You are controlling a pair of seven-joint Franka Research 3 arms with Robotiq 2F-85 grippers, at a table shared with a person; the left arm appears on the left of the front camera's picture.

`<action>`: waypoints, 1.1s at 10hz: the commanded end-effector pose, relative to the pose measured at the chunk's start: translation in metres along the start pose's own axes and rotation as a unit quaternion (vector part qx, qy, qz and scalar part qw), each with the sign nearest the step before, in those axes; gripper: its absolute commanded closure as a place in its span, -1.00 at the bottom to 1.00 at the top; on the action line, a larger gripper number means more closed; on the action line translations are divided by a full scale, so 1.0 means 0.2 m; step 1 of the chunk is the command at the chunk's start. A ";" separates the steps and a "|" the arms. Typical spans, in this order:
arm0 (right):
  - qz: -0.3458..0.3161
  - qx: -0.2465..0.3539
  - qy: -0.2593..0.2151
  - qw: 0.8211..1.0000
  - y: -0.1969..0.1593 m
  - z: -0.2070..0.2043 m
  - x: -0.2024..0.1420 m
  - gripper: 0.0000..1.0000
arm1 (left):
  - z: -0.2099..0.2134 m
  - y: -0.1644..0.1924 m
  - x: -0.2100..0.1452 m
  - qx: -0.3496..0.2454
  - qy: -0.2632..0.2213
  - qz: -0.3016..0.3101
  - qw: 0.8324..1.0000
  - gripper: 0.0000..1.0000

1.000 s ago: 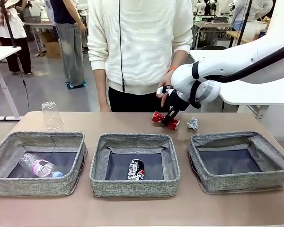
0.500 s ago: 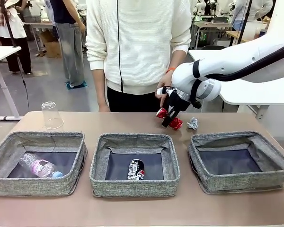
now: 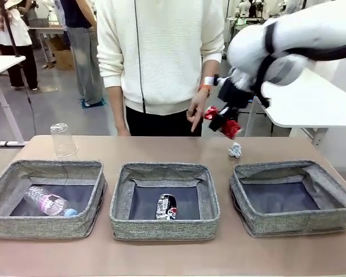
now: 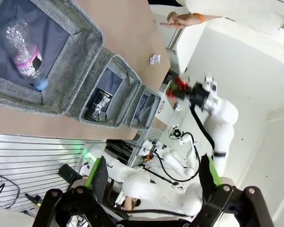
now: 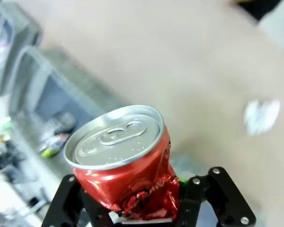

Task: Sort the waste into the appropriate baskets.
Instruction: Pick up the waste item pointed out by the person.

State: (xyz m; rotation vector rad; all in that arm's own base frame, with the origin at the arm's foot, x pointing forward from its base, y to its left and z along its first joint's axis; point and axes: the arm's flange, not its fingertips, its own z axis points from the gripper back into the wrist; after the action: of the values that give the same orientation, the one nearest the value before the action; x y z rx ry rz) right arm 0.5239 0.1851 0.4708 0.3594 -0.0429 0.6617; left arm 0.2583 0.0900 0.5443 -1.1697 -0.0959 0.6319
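Note:
My right gripper [image 3: 224, 120] is shut on a crushed red can [image 3: 221, 121], held high above the table's far right, next to the person's hand [image 3: 196, 112]. The right wrist view looks onto the can's top [image 5: 128, 161], clamped between the jaws. A crumpled white paper ball [image 3: 234, 150] lies on the table behind the right basket [image 3: 291, 222]. The middle basket [image 3: 164, 228] holds a crushed dark can [image 3: 166, 207]. In the left basket [image 3: 43, 225] lies a clear plastic bottle [image 3: 46, 203]. A clear plastic cup [image 3: 63, 140] stands upside down at the far left. My left gripper [image 4: 154, 182] is open, well above the table.
A person in a white sweater [image 3: 161, 52] stands at the table's far side, one hand hanging near the held can. White tables [image 3: 311, 109] stand at the right and far left. Bare tabletop [image 3: 150, 151] runs behind the baskets.
My right gripper closed on the red can and lifted it off the table, up and to the right. The person shifted slightly left.

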 end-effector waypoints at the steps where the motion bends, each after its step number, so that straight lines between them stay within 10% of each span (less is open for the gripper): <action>1: -0.103 0.032 0.027 0.994 0.29 0.18 -0.17 1.00 | 0.01 0.00 0.00 -0.004 0.000 -0.006 1.000 -1.00; 7: -0.127 0.018 0.054 0.990 0.51 0.22 -0.32 1.00 | 0.01 0.00 0.00 -0.004 0.000 -0.006 1.000 -1.00; 9: -0.156 0.008 0.067 0.985 0.72 0.23 -0.05 1.00 | 0.01 0.00 0.00 -0.004 0.000 -0.006 1.000 -1.00; 11: -0.332 0.014 0.011 0.943 1.06 0.53 0.16 1.00 | 0.01 0.00 0.00 -0.004 0.000 -0.006 1.000 -1.00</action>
State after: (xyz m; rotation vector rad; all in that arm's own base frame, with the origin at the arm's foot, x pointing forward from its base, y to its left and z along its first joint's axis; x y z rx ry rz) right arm 0.4221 0.2717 0.5631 0.3525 0.1264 0.3076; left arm 0.2585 0.0902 0.5442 -1.1698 -0.0956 0.6323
